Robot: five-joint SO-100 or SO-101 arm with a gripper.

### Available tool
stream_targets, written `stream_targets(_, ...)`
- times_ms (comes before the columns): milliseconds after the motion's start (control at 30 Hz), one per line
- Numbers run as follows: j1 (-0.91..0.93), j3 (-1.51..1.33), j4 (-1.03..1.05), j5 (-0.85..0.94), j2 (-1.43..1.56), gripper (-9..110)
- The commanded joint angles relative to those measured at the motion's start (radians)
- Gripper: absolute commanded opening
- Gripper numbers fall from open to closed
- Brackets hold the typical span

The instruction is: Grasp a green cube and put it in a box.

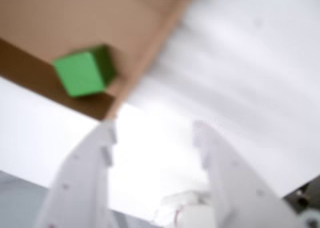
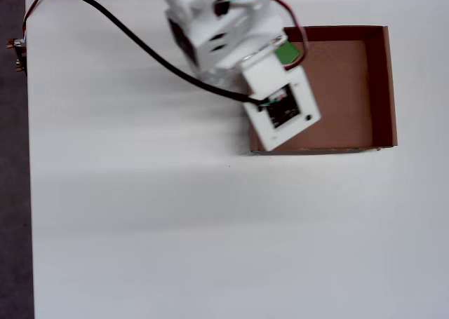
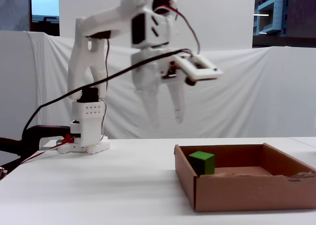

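in the fixed view the box (image 3: 247, 188) sits nearest, at lower right: brown cardboard, shallow and square, with low upright walls and a slightly frayed front rim. the green cube (image 3: 202, 162), matte and sharp-edged, rests on the box floor by its left wall. above and behind, in the upper middle of the frame, the white plastic gripper (image 3: 167, 119) hangs well clear of the box, its two smooth tapered fingers (image 3: 177, 102) spread apart and holding nothing. the wrist view is blurred but shows the cube at upper left, tucked into a corner of the box (image 1: 75, 17). the white table (image 3: 98, 185) is plain and smooth.
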State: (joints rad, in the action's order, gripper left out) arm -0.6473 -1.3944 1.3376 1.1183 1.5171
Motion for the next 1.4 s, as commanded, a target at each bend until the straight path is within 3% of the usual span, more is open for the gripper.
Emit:
stream_targets(0,0.109,-0.149,-0.029,0.000,0.196,21)
stream_targets(267,0.488,-0.580,-0.100,-0.002,0.594,21)
stream_targets(500,0.667,-0.989,-0.138,-0.002,0.939,21)
stream_targets(833,0.788,-1.422,-0.067,-0.037,1.539,21)
stream_targets(1367,0.802,-1.575,-0.106,-0.064,1.666,21)
